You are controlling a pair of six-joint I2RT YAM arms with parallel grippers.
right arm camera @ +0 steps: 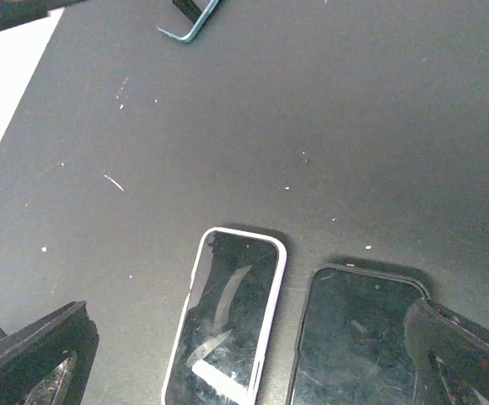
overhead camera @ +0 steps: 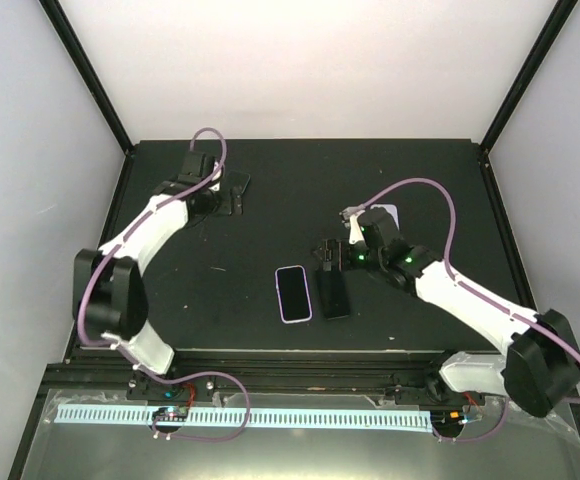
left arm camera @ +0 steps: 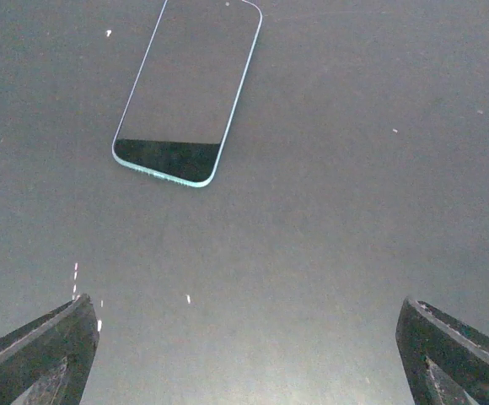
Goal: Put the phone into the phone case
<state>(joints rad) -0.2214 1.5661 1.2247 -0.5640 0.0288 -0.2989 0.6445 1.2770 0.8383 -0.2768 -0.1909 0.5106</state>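
A phone with a teal edge (left arm camera: 187, 93) lies face up on the black table, ahead and left of my left gripper (left arm camera: 244, 359). That gripper is open and empty, fingers wide apart, at the far left (overhead camera: 232, 198). The phone's corner also shows in the right wrist view (right arm camera: 190, 21). A lavender-rimmed case (right arm camera: 228, 329) and a black case (right arm camera: 354, 337) lie side by side mid-table (overhead camera: 293, 293), (overhead camera: 334, 293). My right gripper (right arm camera: 244, 359) is open and empty, hovering just behind the cases (overhead camera: 327, 255), its right finger (right arm camera: 464, 354) over the black case's edge.
A pale lavender object (overhead camera: 386, 212) lies behind the right wrist, partly hidden by it. The table (overhead camera: 440, 180) is black, framed by black posts and white walls. Purple cables loop over both arms.
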